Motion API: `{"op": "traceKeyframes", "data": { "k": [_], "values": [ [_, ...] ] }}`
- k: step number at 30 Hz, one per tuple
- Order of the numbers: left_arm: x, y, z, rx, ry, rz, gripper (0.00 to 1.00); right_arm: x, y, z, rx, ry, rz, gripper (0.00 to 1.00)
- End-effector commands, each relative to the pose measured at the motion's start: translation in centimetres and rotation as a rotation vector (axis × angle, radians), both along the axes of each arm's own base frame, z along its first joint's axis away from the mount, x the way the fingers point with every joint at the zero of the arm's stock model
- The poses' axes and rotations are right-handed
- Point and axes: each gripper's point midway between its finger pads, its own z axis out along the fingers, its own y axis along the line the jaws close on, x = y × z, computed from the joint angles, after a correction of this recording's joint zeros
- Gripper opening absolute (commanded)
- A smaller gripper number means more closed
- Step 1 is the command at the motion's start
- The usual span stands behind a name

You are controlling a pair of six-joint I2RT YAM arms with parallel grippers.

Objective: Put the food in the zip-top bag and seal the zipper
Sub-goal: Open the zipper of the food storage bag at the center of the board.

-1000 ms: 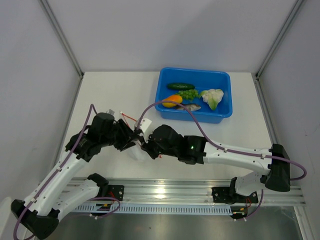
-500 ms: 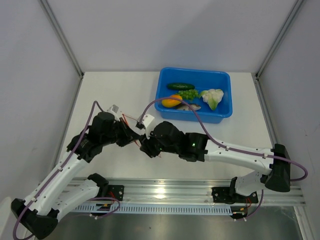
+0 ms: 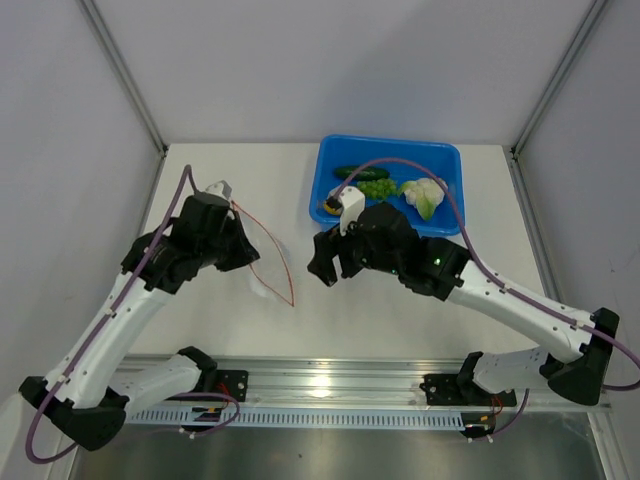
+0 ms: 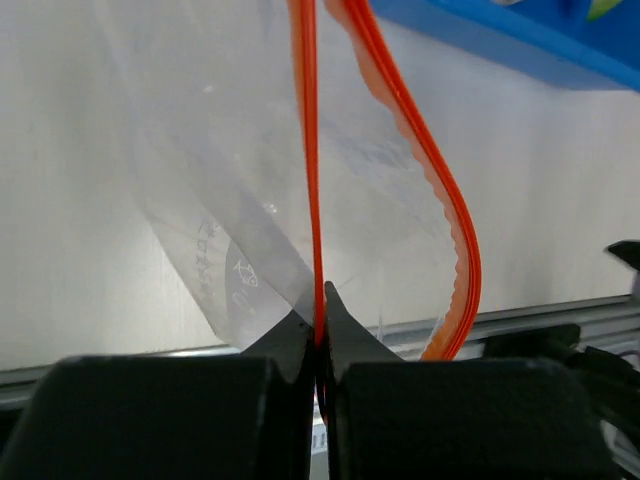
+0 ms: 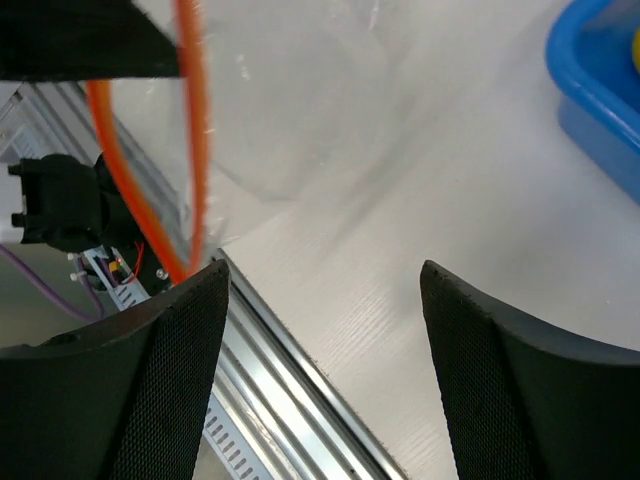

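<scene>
My left gripper (image 3: 243, 258) is shut on the orange-red zipper (image 4: 310, 150) of the clear zip-top bag (image 3: 266, 287), pinching one strip between its fingertips (image 4: 300, 330). The bag hangs from it, and the second strip (image 4: 455, 230) bows away, so the mouth gapes. My right gripper (image 3: 324, 264) stands open and empty to the right of the bag, its mesh pads (image 5: 170, 380) wide apart over bare table. The food lies in the blue bin (image 3: 448, 228): cucumber (image 3: 361, 172), green grapes (image 3: 377, 187), cauliflower (image 3: 426, 195). A sliver of mango (image 3: 327, 207) shows beside my right wrist.
The blue bin (image 5: 600, 90) sits at the back right of the white table, just behind my right arm. An aluminium rail (image 3: 330, 385) runs along the near edge. Grey walls close in the table on the left, right and back.
My right gripper let go of the bag, opened and drew back to the right, toward the bin. My left gripper closed on the zipper strip and pulled up and left; the bag mouth spread.
</scene>
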Motion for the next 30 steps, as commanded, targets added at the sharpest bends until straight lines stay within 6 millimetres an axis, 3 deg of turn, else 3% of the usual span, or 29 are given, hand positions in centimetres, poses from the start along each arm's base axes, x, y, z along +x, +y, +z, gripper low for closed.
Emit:
{"op": "traceKeyframes", "data": {
  "k": [1, 5, 7, 10, 17, 18, 20, 21, 23, 25, 30],
  "values": [
    [-0.9, 2.5, -2.3, 0.187, 0.102, 0.007, 0.01, 0.1, -0.6, 0.6, 0.037, 0.084, 0.033, 0.78],
    [-0.4, 1.5, -4.4, 0.219, 0.200, -0.021, 0.01, 1.7, -1.0, 0.4, 0.063, 0.166, 0.013, 0.75],
    [-0.4, -0.2, -5.2, 0.182, 0.269, -0.072, 0.01, 1.2, -0.7, 0.9, 0.094, 0.223, 0.062, 0.72],
    [-0.3, -2.9, -4.9, 0.082, 0.313, -0.139, 0.01, 0.8, -0.1, 0.8, 0.105, 0.282, 0.110, 0.68],
    [0.9, -6.5, -4.7, -0.010, 0.365, -0.236, 0.01, 0.3, 1.7, 0.2, 0.113, 0.347, 0.158, 0.68],
    [1.0, -6.9, -4.6, -0.023, 0.366, -0.250, 0.01, 0.7, 2.1, 0.5, 0.111, 0.337, 0.160, 0.68],
    [1.4, -7.8, -4.0, -0.058, 0.349, -0.278, 0.01, 1.5, 2.7, -1.1, 0.067, 0.355, 0.155, 0.68],
    [1.4, -8.2, -3.9, -0.072, 0.357, -0.289, 0.01, 2.1, 3.2, -0.4, 0.066, 0.334, 0.158, 0.67],
    [1.7, -8.8, -2.8, -0.095, 0.340, -0.317, 0.01, 3.2, 3.5, -2.4, -0.016, 0.361, 0.129, 0.66],
    [1.7, -9.0, -2.4, -0.095, 0.339, -0.340, 0.01, 5.0, 3.6, -1.7, -0.044, 0.313, 0.080, 0.66],
    [1.4, -8.6, -2.5, -0.073, 0.334, -0.363, 0.01, 7.1, 3.9, -3.7, -0.097, 0.321, 0.037, 0.65]
  ]
}}
